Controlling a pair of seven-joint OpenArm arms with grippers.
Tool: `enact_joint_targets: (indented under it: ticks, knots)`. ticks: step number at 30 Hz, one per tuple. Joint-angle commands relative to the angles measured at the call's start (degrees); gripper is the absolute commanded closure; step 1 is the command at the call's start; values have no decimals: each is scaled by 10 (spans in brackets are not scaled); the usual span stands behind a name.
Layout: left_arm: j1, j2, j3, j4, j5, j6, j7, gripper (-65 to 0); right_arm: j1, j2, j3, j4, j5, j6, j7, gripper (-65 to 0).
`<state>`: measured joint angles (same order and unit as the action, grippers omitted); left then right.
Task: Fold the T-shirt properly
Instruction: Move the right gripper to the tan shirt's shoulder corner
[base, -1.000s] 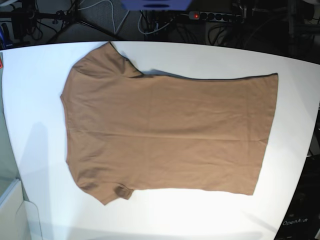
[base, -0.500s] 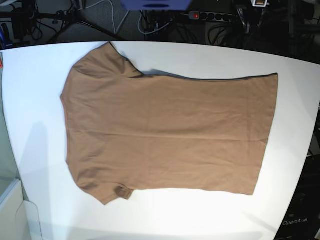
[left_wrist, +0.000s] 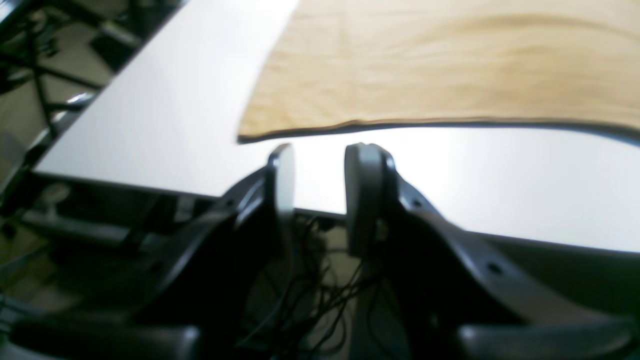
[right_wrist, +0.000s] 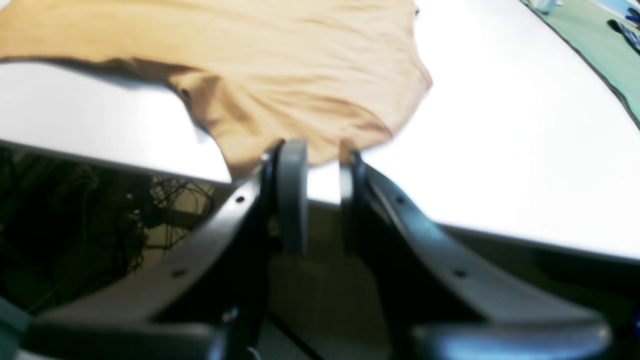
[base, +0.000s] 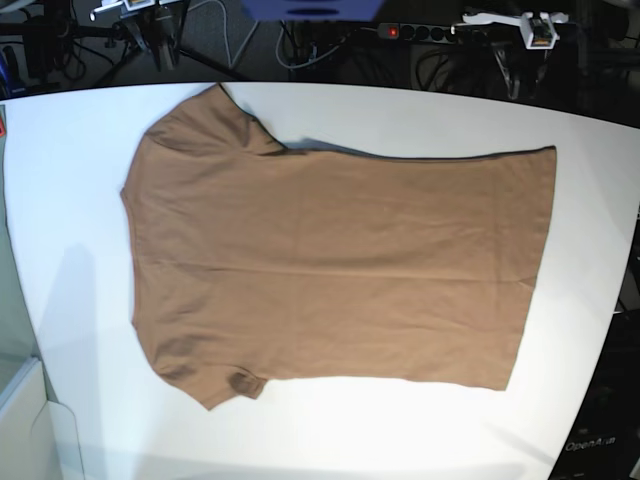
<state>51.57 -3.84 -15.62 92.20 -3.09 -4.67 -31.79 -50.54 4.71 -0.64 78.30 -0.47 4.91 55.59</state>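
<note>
The T-shirt (base: 340, 270) is plain tan and lies flat on the white table (base: 70, 200), sleeves to the left and hem to the right in the base view. My left gripper (left_wrist: 320, 150) hovers off the table's far edge, open and empty, just short of the T-shirt's (left_wrist: 450, 65) hem corner. My right gripper (right_wrist: 322, 155) hangs at the same far edge, facing a sleeve of the T-shirt (right_wrist: 280, 60). Its fingers stand a little apart with nothing between them. In the base view both grippers show at the top: right arm (base: 140, 10), left arm (base: 535, 25).
Behind the table hang cables and a power strip (base: 420, 32). A green mat (right_wrist: 600, 50) borders the table on one side. The table's far edge (left_wrist: 150, 182) runs right below both grippers. A pale panel (base: 20, 410) stands at the front left.
Both arms have come into the base view at its top edge, first the left, then the right. The T-shirt has not moved.
</note>
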Motion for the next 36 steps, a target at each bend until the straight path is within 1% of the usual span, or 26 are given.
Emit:
enact_joint_targets:
  ticks: [1,4,8,10,12,14,17,21,22,25,27,30,32,35,36]
  knots:
    - [8,-3,-2,14,-2,-1,-9,-170,-8,2,1,15,5,1,3,-128]
    - [7,-4,-5,21,-2,-1,6,-170,-6,2,0,35,5,1,-27,-128]
    - [-5,-3,-8,21,-3,-1,8,-170,10,5,-12,43,5,1,-59,-128]
    - [-8,-3,-8,19,-3,-1,8,-170,14,5,-17,43,-13,1,-71,-128]
    - [-8,-3,-8,19,-3,-1,8,-170,15,1,-20,43,-40,1,-75,-128]
    - [-8,-3,-8,19,-3,-1,8,-170,15,-5,-36,43,-51,1,-75,-128]
    - [-8,-2,-8,19,-3,-1,8,-170,16,-5,-52,43,-51,1,-75,-129]
    - [-8,-2,-11,19,-3,-1,8,-170,17,-5,-53,47,-50,1,-76,-133]
    - [-8,-1,-19,19,-3,-1,8,-170,21,-5,-53,53,-50,1,-77,-148]
    - [-8,4,-33,19,-3,-1,8,-170,25,-4,-51,67,-48,1,-77,-222]
    - [-8,8,-44,19,-3,-1,8,-170,28,-4,-51,71,-48,1,-77,-255]
    - [-7,8,-48,19,-3,-1,8,-170,29,-4,-51,77,-48,1,-77,-260]
    - [-6,8,-48,19,-3,-1,8,-170,35,-4,-51,81,-44,1,-78,-260]
    - [-4,8,-48,19,-3,-1,8,-170,34,-1,-55,88,5,3,-79,-261]
    - [-4,8,-48,18,-3,-1,8,-170,33,4,-58,96,25,10,-87,-261]
